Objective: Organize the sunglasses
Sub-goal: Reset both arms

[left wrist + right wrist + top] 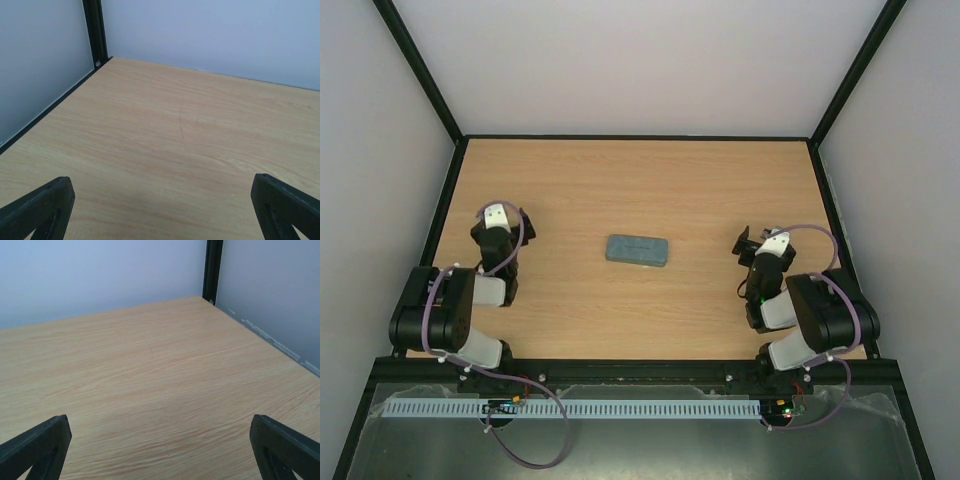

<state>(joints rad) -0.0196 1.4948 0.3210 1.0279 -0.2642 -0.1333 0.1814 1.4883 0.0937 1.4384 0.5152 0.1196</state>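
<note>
Left claw and right claw gape empty, flanking the closed grey-blue case.

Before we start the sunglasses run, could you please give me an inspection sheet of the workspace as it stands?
Surface: light wood-grain tabletop, no spills seen.
Job's things: pinkish-red sunglasses, nothing seen.
Clutter: one grey-blue rounded oblong case, closed, lying flat near the middle between the arms; its contents cannot be told.
Grippers: left gripper open, empty, over bare wood; right gripper likewise.
Cables: purple cables loop along both arms and below the near edge.
Surroundings: plain white walls, black frame posts, white slotted strip along the near edge.
</note>
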